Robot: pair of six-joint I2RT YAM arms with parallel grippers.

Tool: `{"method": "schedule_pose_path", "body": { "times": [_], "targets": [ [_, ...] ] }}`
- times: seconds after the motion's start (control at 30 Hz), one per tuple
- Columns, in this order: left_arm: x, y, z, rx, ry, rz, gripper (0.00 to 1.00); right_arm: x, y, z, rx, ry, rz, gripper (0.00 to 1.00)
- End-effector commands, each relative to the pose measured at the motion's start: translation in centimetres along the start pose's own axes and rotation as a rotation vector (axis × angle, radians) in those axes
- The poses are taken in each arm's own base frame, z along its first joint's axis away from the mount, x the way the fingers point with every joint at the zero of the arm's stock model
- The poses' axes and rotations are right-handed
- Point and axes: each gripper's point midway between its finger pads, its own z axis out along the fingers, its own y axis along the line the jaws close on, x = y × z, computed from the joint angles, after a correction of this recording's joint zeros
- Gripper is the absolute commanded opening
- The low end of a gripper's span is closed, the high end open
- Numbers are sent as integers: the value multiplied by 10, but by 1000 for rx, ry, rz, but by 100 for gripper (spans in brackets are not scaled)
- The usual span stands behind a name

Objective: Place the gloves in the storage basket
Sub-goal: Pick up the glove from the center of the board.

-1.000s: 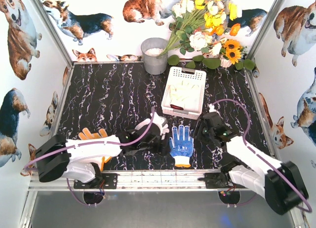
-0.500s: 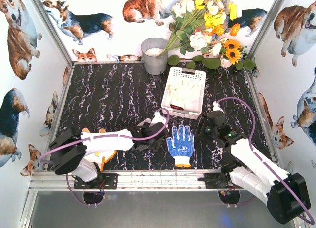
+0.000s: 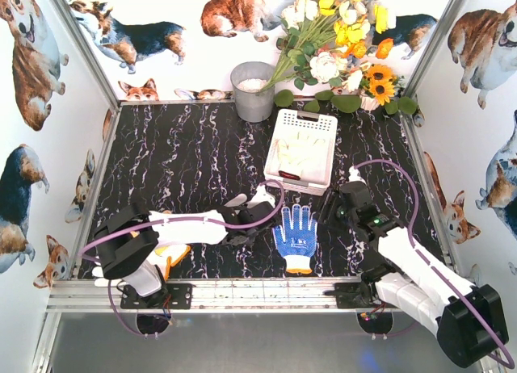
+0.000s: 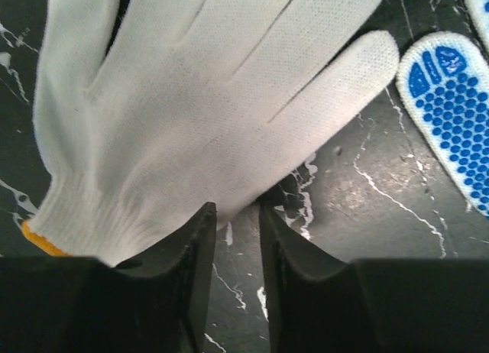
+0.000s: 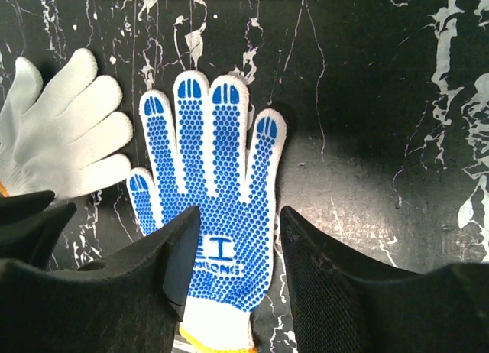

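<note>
Marbled desk (image 3: 178, 163): left end effector (image 4: 237, 212) narrowly open at white glove (image 4: 199, 101) cuff; right end effector (image 5: 239, 213) wider, empty, over blue-dotted glove (image 5: 218, 185).

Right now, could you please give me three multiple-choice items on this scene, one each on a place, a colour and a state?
1. Where is the blue-dotted glove?
A. On the table, on the near side of the storage basket
B. Inside the storage basket
C. Held up in the air

2. What colour is the glove at the left pincer?
A. Black
B. Green
C. Plain white

3. How does the blue-dotted glove lie?
A. Flat, dots up
B. Balled up
C. Draped over the basket rim

Answers: 1 A, it rests on the dark marble between the arms; 2 C, white knit fills the left wrist view; 3 A, all five fingers lie spread, dots showing.
</note>
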Motion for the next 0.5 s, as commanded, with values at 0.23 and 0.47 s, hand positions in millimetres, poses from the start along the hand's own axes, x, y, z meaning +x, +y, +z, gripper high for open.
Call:
{"method": "schedule_pose_path", "body": {
  "times": [0.23, 0.47],
  "targets": [
    [-22, 28, -12, -48, -72, -115, 0, 4, 46, -23, -232, 56, 54, 51],
    [-3, 49, -33, -48, -63, -234, 0, 19, 45, -18, -243, 104, 87, 51]
  ]
}}
